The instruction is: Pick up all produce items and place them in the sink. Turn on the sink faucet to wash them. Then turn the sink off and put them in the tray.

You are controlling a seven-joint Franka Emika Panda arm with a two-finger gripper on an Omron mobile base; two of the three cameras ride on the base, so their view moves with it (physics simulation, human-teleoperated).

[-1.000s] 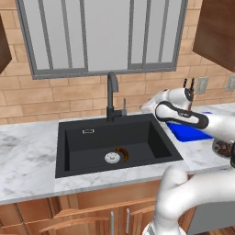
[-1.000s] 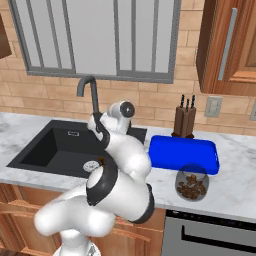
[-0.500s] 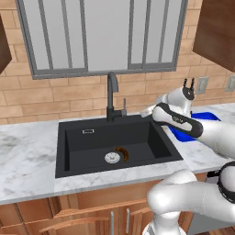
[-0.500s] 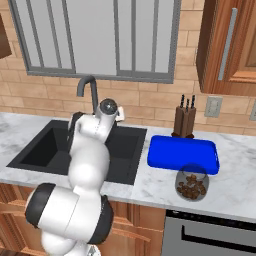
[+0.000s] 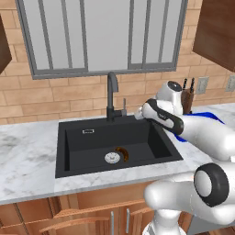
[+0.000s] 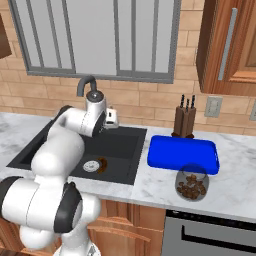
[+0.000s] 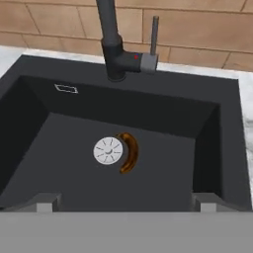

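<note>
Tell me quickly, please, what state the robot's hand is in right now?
Hand: open, holding nothing, above the sink.

Base views flanking the sink (image 5: 73, 137); hand view close above its basin.

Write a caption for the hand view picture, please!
Curved brown produce piece lies beside the silver drain in the black sink, below the faucet.

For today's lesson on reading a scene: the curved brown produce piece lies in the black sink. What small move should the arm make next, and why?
Probably reach toward the faucet lever to turn the water on. The produce piece already lies on the sink floor beside the drain, no water runs from the faucet, and the open claw is empty, above the basin, facing the lever.
</note>
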